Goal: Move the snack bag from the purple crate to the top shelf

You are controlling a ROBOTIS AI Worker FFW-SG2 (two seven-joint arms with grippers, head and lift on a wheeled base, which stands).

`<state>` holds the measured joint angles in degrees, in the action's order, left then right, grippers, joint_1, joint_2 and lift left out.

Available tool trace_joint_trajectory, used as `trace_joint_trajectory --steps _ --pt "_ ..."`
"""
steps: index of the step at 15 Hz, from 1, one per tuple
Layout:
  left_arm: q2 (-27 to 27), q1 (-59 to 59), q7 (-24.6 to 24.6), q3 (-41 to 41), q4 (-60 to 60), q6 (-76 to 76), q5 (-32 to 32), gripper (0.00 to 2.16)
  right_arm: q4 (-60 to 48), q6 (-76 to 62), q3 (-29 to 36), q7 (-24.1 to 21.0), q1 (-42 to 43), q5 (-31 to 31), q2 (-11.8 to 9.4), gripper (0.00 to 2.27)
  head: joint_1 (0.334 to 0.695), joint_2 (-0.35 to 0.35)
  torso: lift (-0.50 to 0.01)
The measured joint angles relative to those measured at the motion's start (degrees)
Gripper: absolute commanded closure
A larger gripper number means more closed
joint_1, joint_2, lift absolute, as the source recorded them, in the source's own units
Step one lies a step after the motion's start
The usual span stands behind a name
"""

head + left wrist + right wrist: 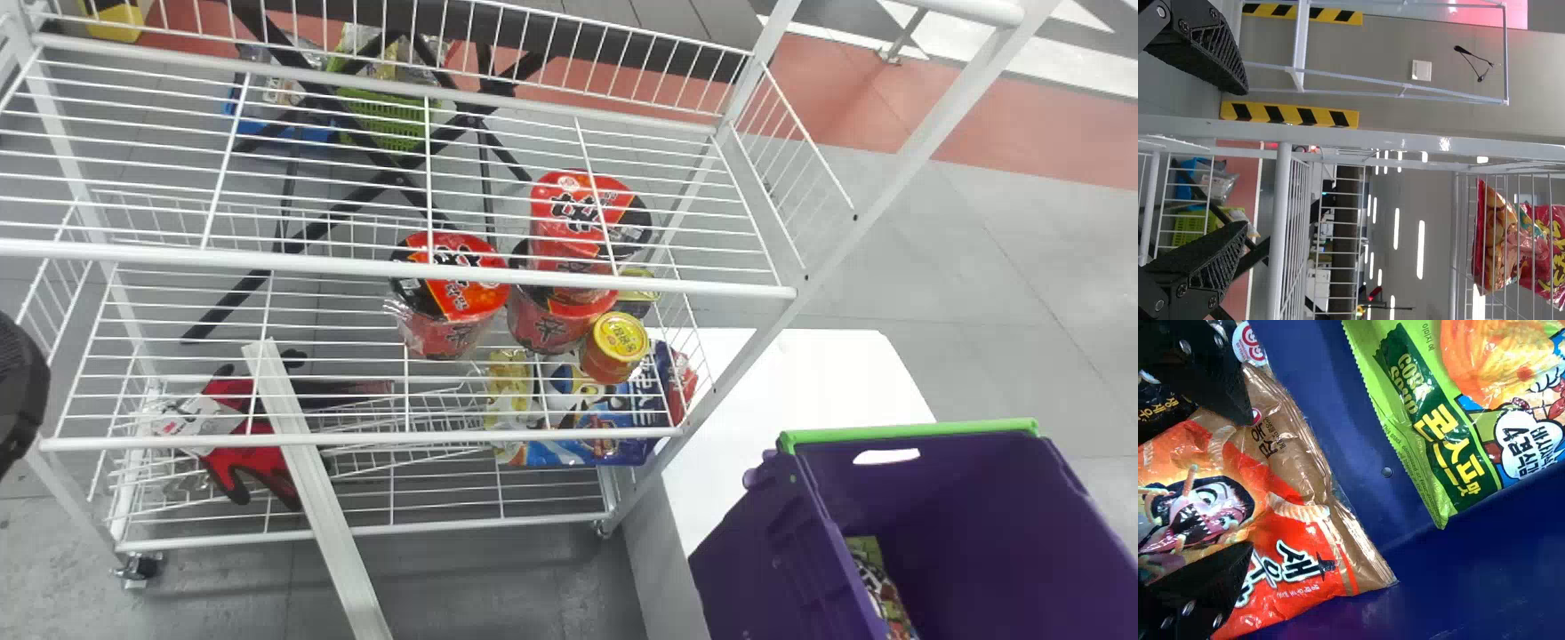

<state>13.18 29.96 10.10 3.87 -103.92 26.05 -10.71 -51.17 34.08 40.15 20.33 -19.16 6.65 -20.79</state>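
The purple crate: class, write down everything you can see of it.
The purple crate stands open-topped at the head view's lower right, cut off by the edge, beside the white rack. It looks like rigid plastic, with smooth inner walls, a bright green bar along its far rim and an elongated hand slot below that. Snack bags lie inside, near its left wall.

1. Head view: from above, facing down on rack (356, 267) and crate (747, 551).
2. Left wrist view: faces through the rack, shared with head.
3. Right wrist view: close on bags (1305, 540); shares crate with head.
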Motion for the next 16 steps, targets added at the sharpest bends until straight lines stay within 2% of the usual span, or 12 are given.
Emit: trace_joint_trajectory --steps 1,2,3,4,7,12,13,15,16 --pt "0.00 -0.01 0.00 0.00 0.04 0.00 0.00 0.12 0.01 0.14 0.00 -0.06 0.00 0.12 -0.05 0.65 0.695 -0.350 -0.451" --pt "0.02 -0.02 0.00 0.00 0.09 0.00 -0.01 0.12 0.01 0.42 0.00 -0.11 0.01 0.20 -0.10 1.13 0.695 -0.350 -0.451" --pt "0.05 -0.04 0.00 0.00 0.10 0.00 -0.01 0.12 0.01 0.71 0.00 -0.14 0.07 0.28 -0.12 1.76 0.695 -0.350 -0.451" --pt "0.07 -0.04 0.00 0.00 0.11 0.00 -0.01 0.12 -0.07 1.17 0.00 -0.98 0.17 0.30 -0.12 2.04 0.695 -0.350 -0.451" --pt "0.09 -0.01 0.00 0.06 0.12 0.00 -0.01 0.12 -1.11 2.47 0.00 -2.42 0.31 -0.36 0.43 2.22 0.695 -0.350 -0.451" --pt "0.27 0.32 0.27 -0.08 -0.42 0.00 0.02 0.12 -6.81 8.17 2.15 -1.10 -0.75 -4.00 1.98 2.24 0.695 -0.350 -0.451" --pt "0.27 0.39 0.27 -0.09 -0.53 0.00 0.06 0.12 -8.77 10.52 3.48 -0.53 -1.09 -4.99 2.46 2.24 0.695 -0.350 -0.451" --pt "0.27 0.44 0.27 -0.09 -0.65 0.00 0.08 0.12 -12.49 14.74 5.38 4.44 -1.91 -5.77 3.29 2.24 0.695 -0.350 -0.451" --pt "0.27 0.46 0.27 -0.09 -0.67 0.00 0.12 0.12 -13.94 16.34 6.10 4.75 -2.29 -5.88 3.61 2.24 0.695 -0.350 -0.451"
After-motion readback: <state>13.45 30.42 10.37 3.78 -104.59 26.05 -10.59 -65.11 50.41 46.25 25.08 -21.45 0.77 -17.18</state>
